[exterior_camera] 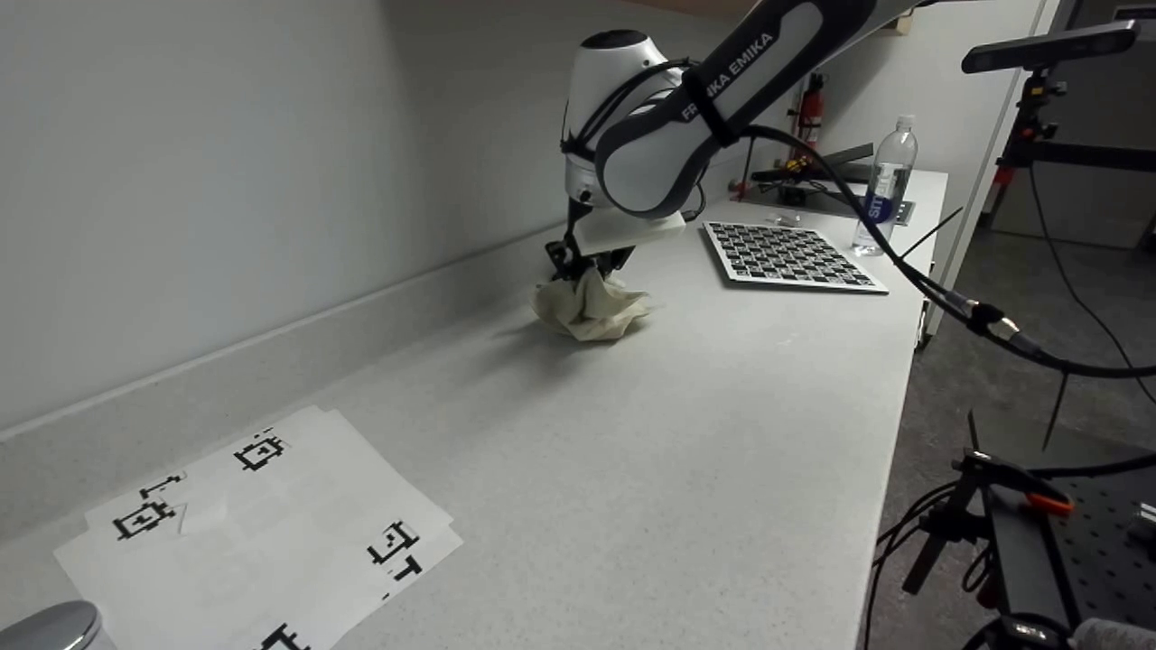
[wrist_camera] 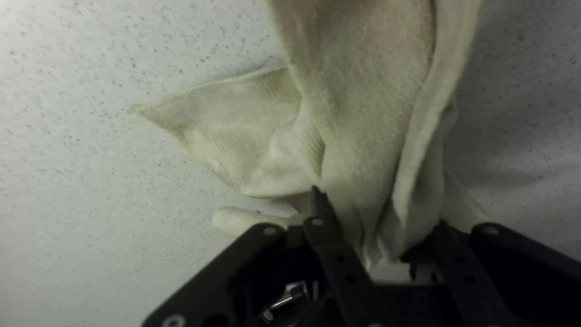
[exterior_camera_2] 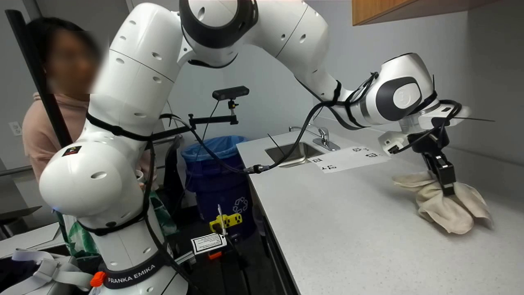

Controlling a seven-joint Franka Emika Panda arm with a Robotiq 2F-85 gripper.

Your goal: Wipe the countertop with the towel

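One gripper [wrist_camera: 379, 211], two fingers [wrist_camera: 329, 238] parted, straddles one towel [exterior_camera_2: 444, 211] (gripped or loose, hard to say) on one countertop [exterior_camera: 686, 487].

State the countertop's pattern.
The countertop is off-white, finely speckled with dark grey; it shows best in the wrist view.

Towel [exterior_camera_2: 448, 217] between hand [wrist_camera: 380, 211] and countertop [exterior_camera_2: 348, 229]

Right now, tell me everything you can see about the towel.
The towel is a cream-beige cloth, soft-looking, fuzzy in places and finely ribbed elsewhere. It's crumpled, with folds bunched up and a pointed corner sticking out. It seems to rest on the countertop, near the backsplash. The gripper straddles its raised folds, touching them; whether they're clamped, I can't tell.
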